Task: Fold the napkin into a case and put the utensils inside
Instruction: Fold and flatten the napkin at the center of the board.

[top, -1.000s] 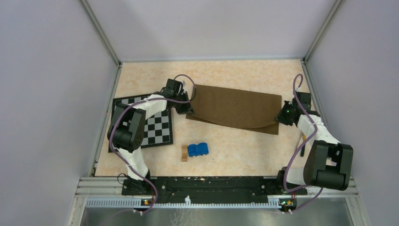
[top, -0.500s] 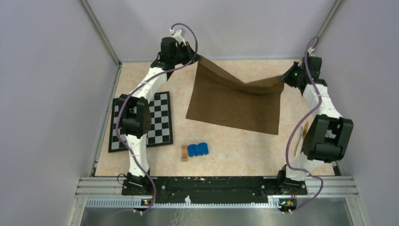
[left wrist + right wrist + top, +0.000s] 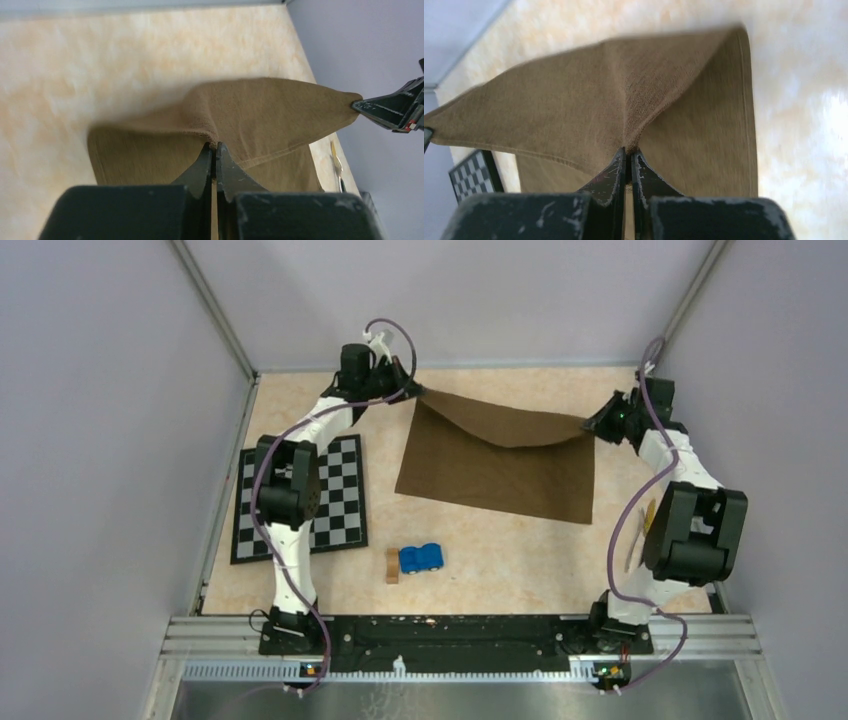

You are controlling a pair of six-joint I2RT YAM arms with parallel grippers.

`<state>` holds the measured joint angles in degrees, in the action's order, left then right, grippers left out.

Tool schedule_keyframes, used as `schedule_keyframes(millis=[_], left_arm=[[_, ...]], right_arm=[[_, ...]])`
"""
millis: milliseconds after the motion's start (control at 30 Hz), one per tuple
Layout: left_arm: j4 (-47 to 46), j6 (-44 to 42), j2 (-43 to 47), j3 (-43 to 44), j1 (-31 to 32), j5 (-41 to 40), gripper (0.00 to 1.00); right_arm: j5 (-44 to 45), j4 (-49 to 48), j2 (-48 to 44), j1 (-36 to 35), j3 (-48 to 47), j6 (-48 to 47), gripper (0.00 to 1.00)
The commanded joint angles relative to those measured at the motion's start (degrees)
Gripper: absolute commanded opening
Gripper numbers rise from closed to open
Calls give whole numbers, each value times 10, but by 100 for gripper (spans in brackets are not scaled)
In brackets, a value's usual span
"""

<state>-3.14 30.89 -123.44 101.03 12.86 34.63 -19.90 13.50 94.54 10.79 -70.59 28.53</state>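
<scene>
Pinching one far corner of the napkin each, our two end effectors hold the cloth stretched between them. We see the left end effector with its jaws pressed together on a bunched corner. The right end effector is clamped the same way on the opposite corner. Between them the napkin's far edge hangs raised above the desk and sags in the middle. From both end effectors the cloth curves down away from the arm bases and folds back under, and its near edge lies flat on the desk. We find the checkered mat nearer the bases than the left end effector and a little to its left, apart from the napkin. A blue toy car sits beyond the napkin's near edge, with a small wooden block just beside it on its left.
</scene>
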Motion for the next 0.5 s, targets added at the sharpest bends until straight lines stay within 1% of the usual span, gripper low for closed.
schedule_keyframes(millis=[0,67,133,200,333,467], left_arm=[[76,19,89,-105,1,8,0],[114,15,113,-158,1,15,0],[132,7,136,-206,1,21,0],[159,-6,154,-240,1,4,0],[167,-18,176,-295,1,-7,0],[167,-16,178,-318,2,1,0]], right_arm=[[-14,4,-90,6,79,-19,0],[-12,14,-115,6,116,-26,0],[-9,16,-139,6,151,-34,0],[-7,25,-158,6,180,-46,0],[-6,22,-186,6,231,-54,0],[-11,21,-188,6,252,-57,0]])
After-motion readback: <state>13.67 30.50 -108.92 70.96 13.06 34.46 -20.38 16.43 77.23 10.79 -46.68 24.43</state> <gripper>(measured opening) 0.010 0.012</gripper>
